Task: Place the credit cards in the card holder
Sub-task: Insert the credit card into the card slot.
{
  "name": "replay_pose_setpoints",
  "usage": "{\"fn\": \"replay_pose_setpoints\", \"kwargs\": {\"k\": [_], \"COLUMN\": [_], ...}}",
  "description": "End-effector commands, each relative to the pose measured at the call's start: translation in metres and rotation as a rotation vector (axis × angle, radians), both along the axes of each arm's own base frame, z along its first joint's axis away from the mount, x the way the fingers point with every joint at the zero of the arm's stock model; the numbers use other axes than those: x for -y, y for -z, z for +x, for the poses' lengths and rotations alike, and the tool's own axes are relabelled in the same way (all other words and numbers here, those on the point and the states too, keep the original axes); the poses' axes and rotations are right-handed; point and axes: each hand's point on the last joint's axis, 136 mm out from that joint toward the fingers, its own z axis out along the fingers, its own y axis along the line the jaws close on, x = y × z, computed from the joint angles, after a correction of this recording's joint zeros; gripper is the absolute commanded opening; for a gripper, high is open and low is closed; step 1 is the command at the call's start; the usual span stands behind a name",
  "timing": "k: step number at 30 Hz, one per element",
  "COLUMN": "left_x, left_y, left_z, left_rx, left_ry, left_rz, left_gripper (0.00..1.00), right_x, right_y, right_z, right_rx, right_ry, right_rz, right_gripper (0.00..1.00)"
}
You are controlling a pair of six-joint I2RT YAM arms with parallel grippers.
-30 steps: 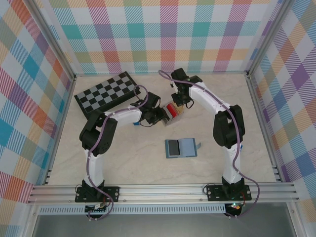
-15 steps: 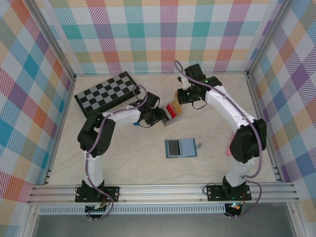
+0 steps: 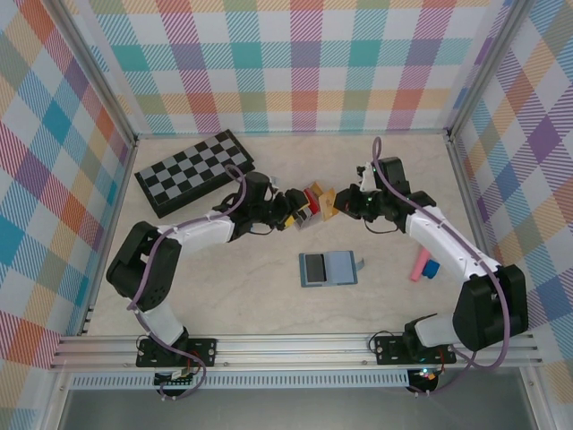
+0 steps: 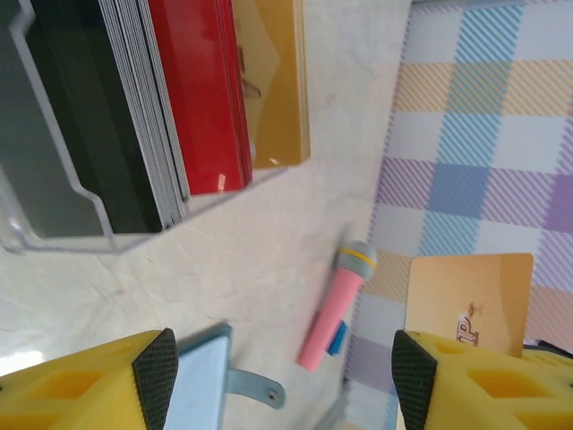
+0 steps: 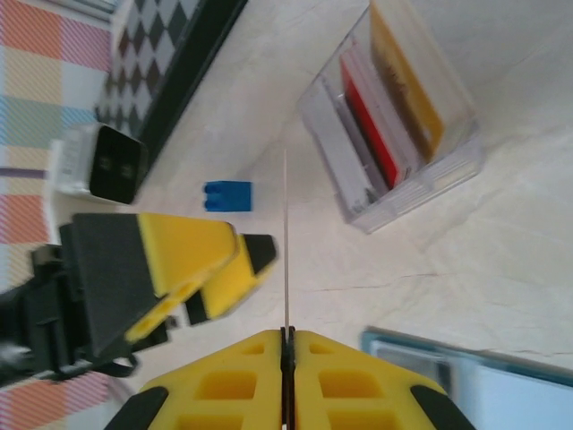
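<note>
one card holder (image 5: 421, 188), two gold cards (image 4: 277, 81) (image 4: 470, 305), one chessboard (image 3: 192, 170), one wallet (image 3: 328, 268)

The clear plastic card holder (image 4: 36, 206) runs off the frame's upper left; the flat blue-grey wallet (image 4: 201, 385) at bottom is blurred

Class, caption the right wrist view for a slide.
Right gripper pinches a card edge-on near the holder, red cards and gold card inside.

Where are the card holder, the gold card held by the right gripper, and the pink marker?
card holder (image 5: 428, 190), right wrist view, on its clear front wall
gold card (image 4: 470, 300), left wrist view, middle of its face
pink marker (image 4: 324, 327), left wrist view, on its pink body
</note>
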Motion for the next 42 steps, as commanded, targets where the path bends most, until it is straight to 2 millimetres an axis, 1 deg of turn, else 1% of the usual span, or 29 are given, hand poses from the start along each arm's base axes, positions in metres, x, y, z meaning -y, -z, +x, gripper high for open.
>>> {"fn": "replay_pose_setpoints", "kwargs": {"k": [1, 3, 6, 8, 11, 15, 20, 24, 27, 29, 30, 31, 33, 35, 37, 39, 42], "left_x": [0.028, 0.033, 0.038, 0.039, 0.04, 0.039, 0.041, 0.046, 0.046, 0.044, 0.043, 0.041, 0.037, 0.03, 0.021, 0.015, 0.017], "left_y": [-0.04, -0.043, -0.054, -0.057, -0.055, -0.054, -0.053, -0.055, -0.053, -0.05, -0.048, -0.045, -0.038, -0.025, -0.01, 0.007, 0.025], "left_z": [-0.005, -0.007, -0.006, -0.005, -0.006, -0.009, -0.015, -0.02, -0.02, -0.02, -0.02, -0.021, -0.024, -0.031, -0.042, -0.057, -0.081], "left_rx": [0.048, 0.053, 0.064, 0.062, 0.055, 0.052, 0.055, 0.061, 0.061, 0.058, 0.056, 0.051, 0.048, 0.032, 0.029, 0.019, 0.02], "left_ry": [0.082, 0.086, 0.086, 0.085, 0.084, 0.082, 0.105, 0.131, 0.131, 0.117, 0.114, 0.108, 0.104, 0.109, 0.112, 0.122, 0.169], "left_rz": [-0.203, -0.232, -0.297, -0.329, -0.341, -0.344, -0.339, -0.342, -0.336, -0.32, -0.312, -0.299, -0.26, -0.192, -0.102, 0.006, 0.123], "left_gripper": [0.66, 0.65, 0.63, 0.58, 0.48, 0.39, 0.36, 0.3, 0.21, 0.15, 0.11, 0.06, 0.01, 0.0, 0.0, 0.0, 0.0], "right_x": [-0.014, -0.015, -0.014, -0.013, -0.012, -0.008, -0.006, -0.009, -0.008, -0.004, -0.003, 0.0, 0.007, 0.019, 0.029, 0.031, 0.024], "right_y": [-0.026, -0.023, -0.019, -0.018, -0.017, -0.011, -0.01, -0.009, -0.005, -0.002, 0.0, 0.003, 0.012, 0.026, 0.043, 0.061, 0.089], "right_z": [0.005, 0.005, 0.003, 0.002, 0.001, 0.001, 0.007, 0.009, 0.007, 0.005, 0.004, 0.001, -0.007, -0.017, -0.031, -0.045, -0.066], "right_rx": [0.025, 0.015, -0.001, -0.004, -0.009, -0.033, -0.041, -0.054, -0.063, -0.069, -0.073, -0.081, -0.099, -0.114, -0.137, -0.173, -0.248], "right_ry": [0.014, 0.018, 0.025, 0.029, 0.033, 0.066, 0.108, 0.103, 0.11, 0.121, 0.123, 0.126, 0.131, 0.135, 0.108, 0.06, -0.023], "right_rz": [0.172, 0.188, 0.194, 0.195, 0.205, 0.202, 0.236, 0.251, 0.243, 0.224, 0.211, 0.189, 0.122, 0.03, -0.061, -0.119, -0.171], "right_gripper": [0.1, 0.1, 0.11, 0.11, 0.12, 0.13, 0.13, 0.13, 0.14, 0.15, 0.16, 0.18, 0.23, 0.31, 0.36, 0.37, 0.32]}}
